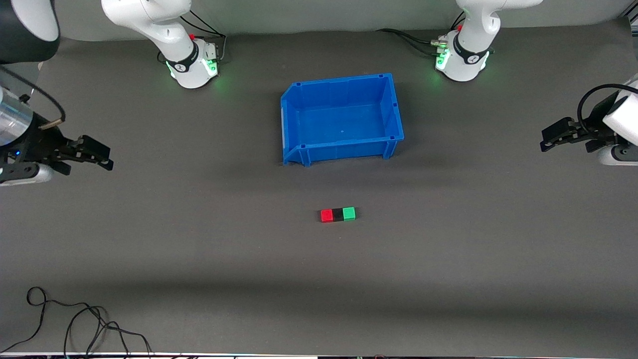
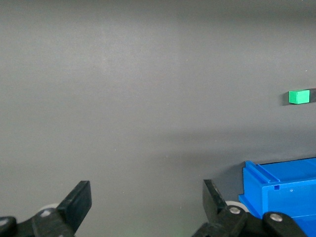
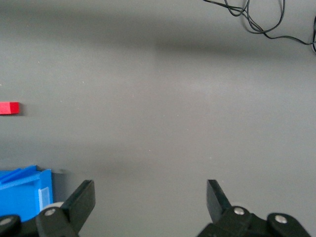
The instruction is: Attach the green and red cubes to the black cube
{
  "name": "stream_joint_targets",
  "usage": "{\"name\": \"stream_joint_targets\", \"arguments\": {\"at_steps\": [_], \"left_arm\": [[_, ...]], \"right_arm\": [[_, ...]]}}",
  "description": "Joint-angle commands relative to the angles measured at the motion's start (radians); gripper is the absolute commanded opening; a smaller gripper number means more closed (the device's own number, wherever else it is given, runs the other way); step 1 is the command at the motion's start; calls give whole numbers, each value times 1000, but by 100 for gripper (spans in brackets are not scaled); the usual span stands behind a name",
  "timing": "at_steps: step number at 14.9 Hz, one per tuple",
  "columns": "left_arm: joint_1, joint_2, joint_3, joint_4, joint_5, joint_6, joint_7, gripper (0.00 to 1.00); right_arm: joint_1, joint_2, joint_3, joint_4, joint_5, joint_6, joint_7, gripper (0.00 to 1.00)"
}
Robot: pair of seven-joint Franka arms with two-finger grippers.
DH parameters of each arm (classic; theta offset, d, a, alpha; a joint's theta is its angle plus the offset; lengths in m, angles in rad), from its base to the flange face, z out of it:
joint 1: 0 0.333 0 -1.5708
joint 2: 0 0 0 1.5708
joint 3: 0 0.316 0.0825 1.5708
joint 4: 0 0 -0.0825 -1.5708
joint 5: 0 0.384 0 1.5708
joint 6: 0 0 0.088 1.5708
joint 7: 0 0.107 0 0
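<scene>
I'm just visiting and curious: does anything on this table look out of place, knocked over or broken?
Nothing stands out. The red cube, black cube and green cube sit in one neat row, nearer the camera than the upright blue bin. A loose cable lies by the table's edge.

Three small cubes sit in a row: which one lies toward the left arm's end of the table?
The green cube; the black cube is in the middle, the red cube toward the right arm's end.

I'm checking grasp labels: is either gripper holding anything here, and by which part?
Nothing is held. The left gripper and right gripper are open, apart from the joined cubes.
</scene>
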Motion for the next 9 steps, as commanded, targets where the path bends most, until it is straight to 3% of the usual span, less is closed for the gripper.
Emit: {"name": "stream_joint_targets", "arguments": {"at_steps": [1,4,6,9], "left_arm": [[-8,-6,6,14,15,-24,7,100],[-10,-6,4,15,30,-26,7,100],[-10,-6,4,16,32,-26,8,100],[-8,-6,4,16,30,-26,7,100]], "right_arm": [[-60,-104,39,-128,-20,44,-1,100],[-117,-105,76,-125,-18,30,-5,100],[-208,-113,195,-117,-20,11,2,100],[-191,-105,199,-87,-20,-1,7,100]]}}
